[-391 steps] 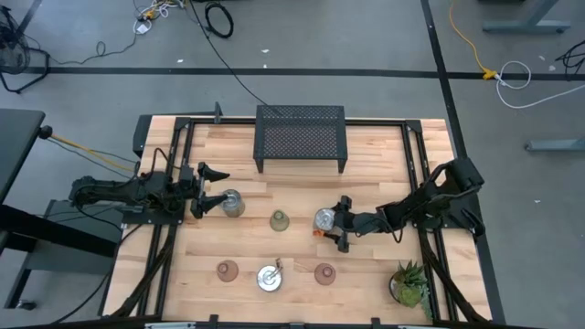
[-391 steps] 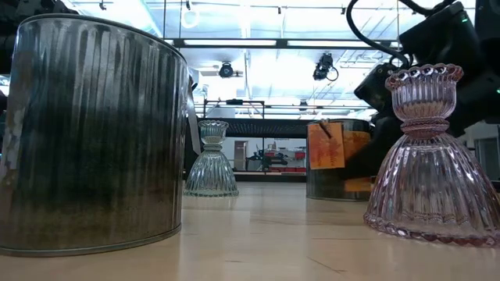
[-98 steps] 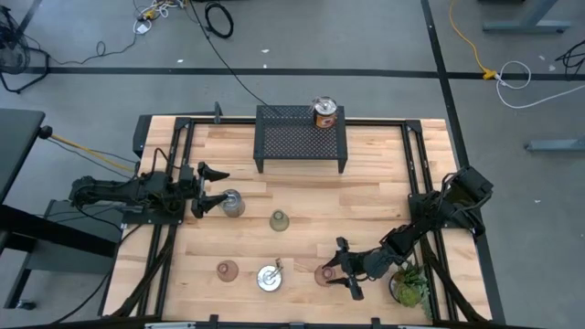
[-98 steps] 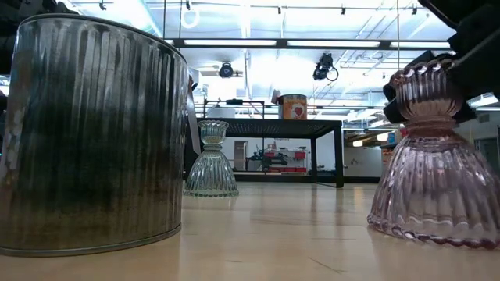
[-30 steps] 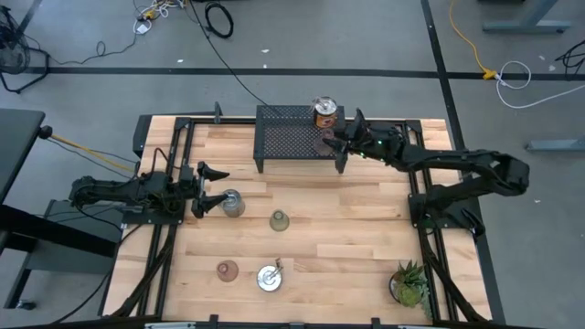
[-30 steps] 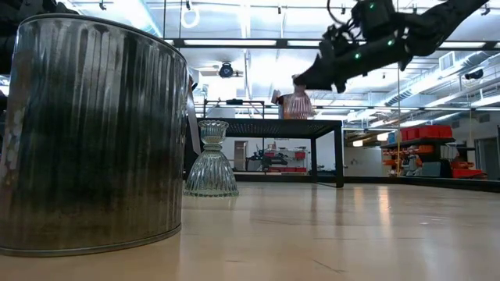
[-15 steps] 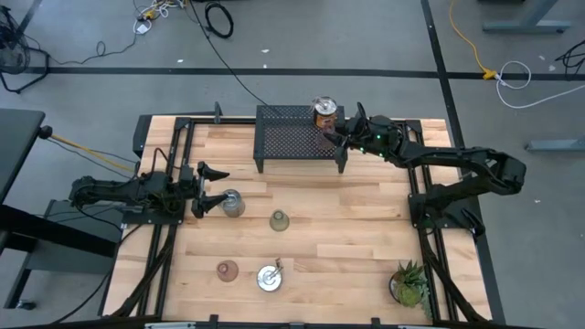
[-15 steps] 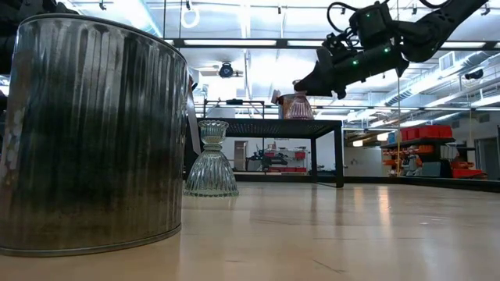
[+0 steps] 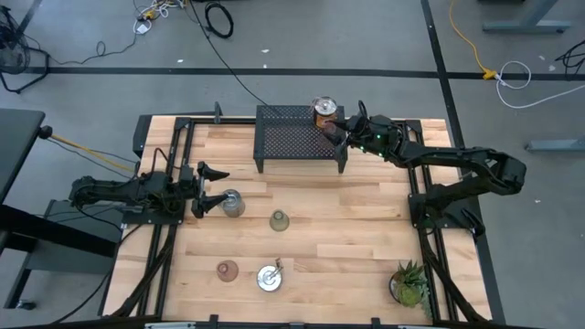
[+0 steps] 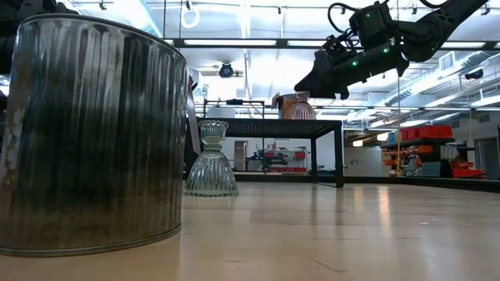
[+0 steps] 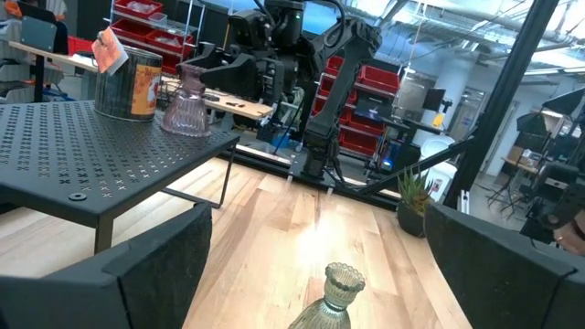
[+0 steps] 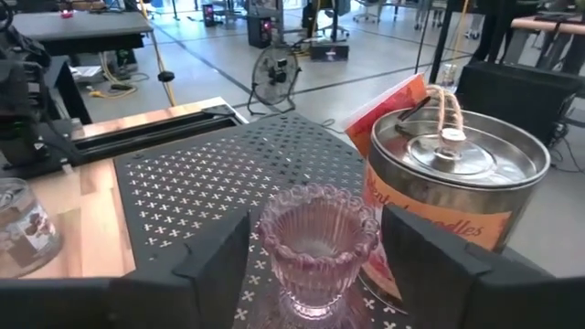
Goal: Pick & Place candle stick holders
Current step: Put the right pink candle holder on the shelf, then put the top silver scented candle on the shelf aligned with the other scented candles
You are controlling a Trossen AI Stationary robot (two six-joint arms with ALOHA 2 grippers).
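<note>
A pinkish-brown ribbed glass candle stick holder point(image 12: 316, 248) stood upright on the black perforated metal rack point(image 9: 300, 134), just beside the orange-labelled silver-topped tin holder point(image 12: 454, 196). The right gripper point(image 9: 340, 129) hovered at the rack's right end with its jaws apart on either side of the glass holder, not touching it. The left gripper point(image 9: 208, 187) waited at the wooden table's point(image 9: 366, 238) left side, jaws apart, beside a silver-topped holder point(image 9: 232, 203). An olive-green glass holder point(image 9: 279, 220) stood mid-table.

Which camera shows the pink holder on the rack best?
The right wrist view: the pink holder fills the centre, standing between the open right tool fingers. Left wrist view shows it small; low view, distant; high view, mostly hidden by the tool.
</note>
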